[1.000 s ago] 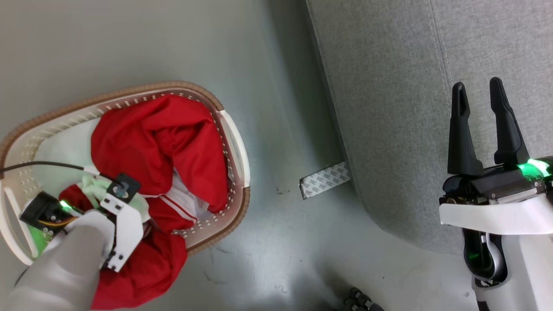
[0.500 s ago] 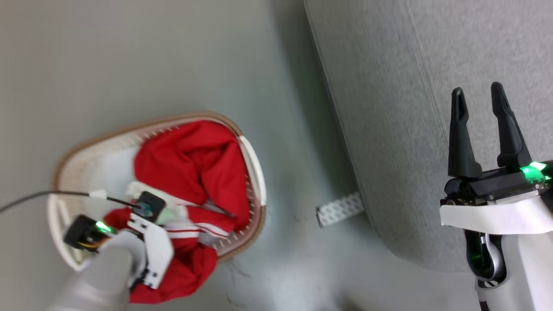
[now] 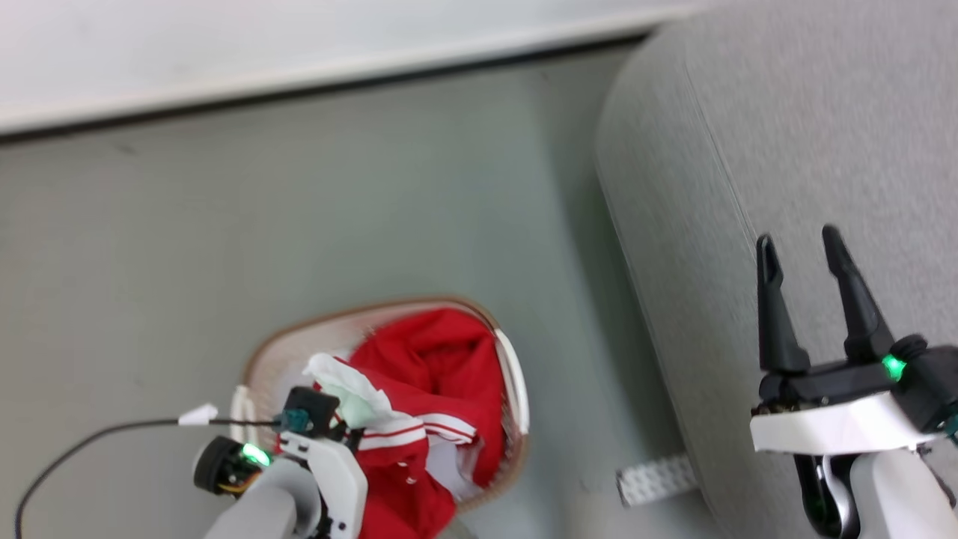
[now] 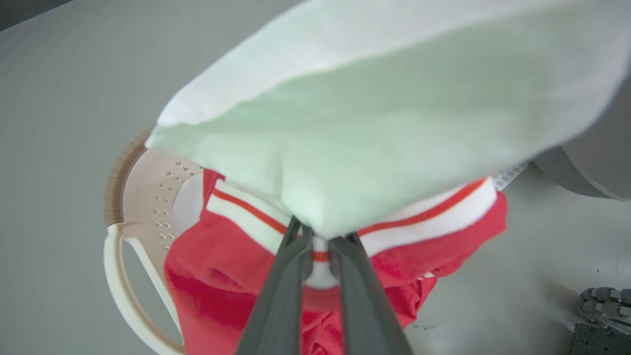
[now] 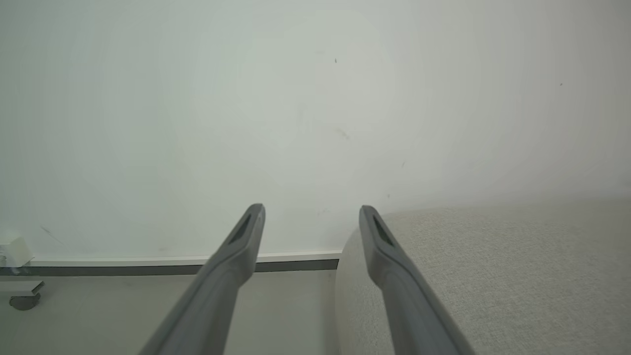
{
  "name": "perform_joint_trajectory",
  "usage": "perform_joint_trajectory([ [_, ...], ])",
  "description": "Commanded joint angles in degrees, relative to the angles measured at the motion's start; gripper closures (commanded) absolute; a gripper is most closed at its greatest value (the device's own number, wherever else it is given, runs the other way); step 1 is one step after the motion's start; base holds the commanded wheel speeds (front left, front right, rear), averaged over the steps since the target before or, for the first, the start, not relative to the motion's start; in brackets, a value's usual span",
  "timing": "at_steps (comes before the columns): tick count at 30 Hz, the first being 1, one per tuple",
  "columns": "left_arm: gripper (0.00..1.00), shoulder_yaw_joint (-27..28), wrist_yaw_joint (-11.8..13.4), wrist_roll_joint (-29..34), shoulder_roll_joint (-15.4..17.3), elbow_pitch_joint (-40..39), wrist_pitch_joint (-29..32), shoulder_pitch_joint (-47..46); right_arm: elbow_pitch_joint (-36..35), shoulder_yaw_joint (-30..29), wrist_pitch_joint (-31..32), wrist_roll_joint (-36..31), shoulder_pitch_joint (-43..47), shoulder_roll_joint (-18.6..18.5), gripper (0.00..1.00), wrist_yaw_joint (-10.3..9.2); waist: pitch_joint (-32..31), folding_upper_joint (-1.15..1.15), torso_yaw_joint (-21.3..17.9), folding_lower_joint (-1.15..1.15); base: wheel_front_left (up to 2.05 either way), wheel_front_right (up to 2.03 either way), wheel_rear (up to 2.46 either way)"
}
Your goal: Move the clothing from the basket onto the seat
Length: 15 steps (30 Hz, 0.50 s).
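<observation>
Clothing [image 4: 236, 256]: the left wrist view gives me the pinch itself. Left pincer [image 4: 323, 231] is clamped on the striped trim, which runs crosswise to the fingers, and a white panel flops over past the tips. The rest bunches in the basket [image 4: 118, 276] beyond the tips. The head view adds the seat [image 3: 748, 112] beneath my right pincer [image 3: 797, 236], which is spread wide and empty, well apart from the basket.

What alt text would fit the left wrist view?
The left pincer is shut on the clothing at its striped trim, red fabric hanging over the basket. A big pale fold spreads above, and grey floor lies around.
</observation>
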Motion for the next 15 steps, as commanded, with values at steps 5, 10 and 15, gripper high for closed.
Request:
perform_joint_trajectory([
  [5, 1.00, 0.6, 0.1, -3.0, -0.5, -3.0, -1.1, 3.2, 1.1, 0.0, 0.0, -0.9, 3.2, -0.2, 0.00, -0.12, -9.7, 0.00, 5.6, 0.00, 0.00, 0.00, 0.00],
  [10, 1.00, 3.1, 0.5, -4.3, 0.2, -9.0, -1.1, 5.1, 1.8, 0.2, 0.0, -1.2, 5.5, -0.2, 0.00, -0.12, -13.5, 0.00, 7.5, 0.00, 0.00, 0.00, 0.00],
  [15, 1.00, 6.0, 1.5, -4.4, 1.1, -16.3, -1.2, 7.7, 2.3, 1.4, 0.0, -0.5, 7.3, -0.2, 0.00, -0.12, -16.6, 0.00, 8.6, 0.00, 0.00, 0.00, 0.00],
])
